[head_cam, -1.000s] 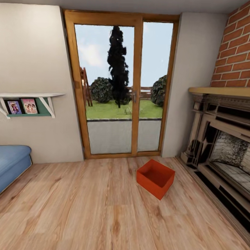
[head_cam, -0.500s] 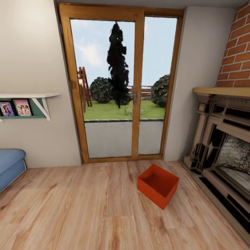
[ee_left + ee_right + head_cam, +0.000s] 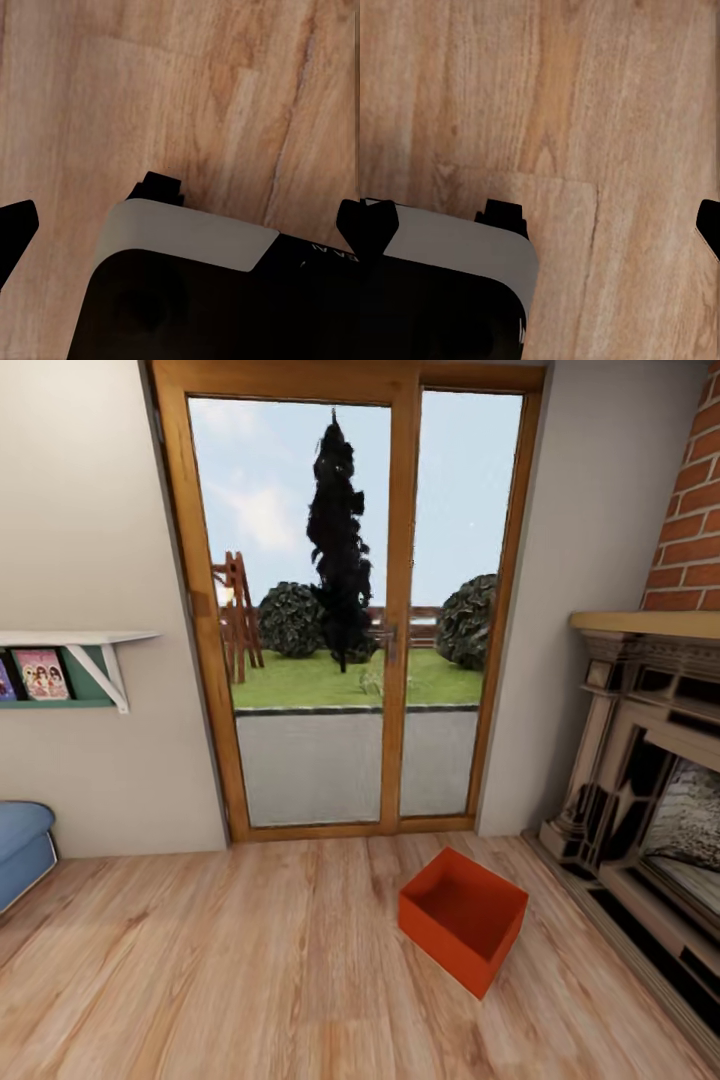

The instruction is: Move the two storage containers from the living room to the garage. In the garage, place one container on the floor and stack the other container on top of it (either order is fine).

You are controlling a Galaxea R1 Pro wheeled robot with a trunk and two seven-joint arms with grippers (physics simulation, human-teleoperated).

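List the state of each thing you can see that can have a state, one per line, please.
Storage container: upright, open top, empty, on the wood-plank floor.
Glass double door: closed.
Fireplace: unlit.
Left end effector: open, empty, above the floor.
Right end effector: open, empty, above the floor.

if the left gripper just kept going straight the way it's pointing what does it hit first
Most likely the wood-plank floor: the left gripper points down at bare planks, fingertips spread wide. The robot's own base lies just off that line; depth is unclear.
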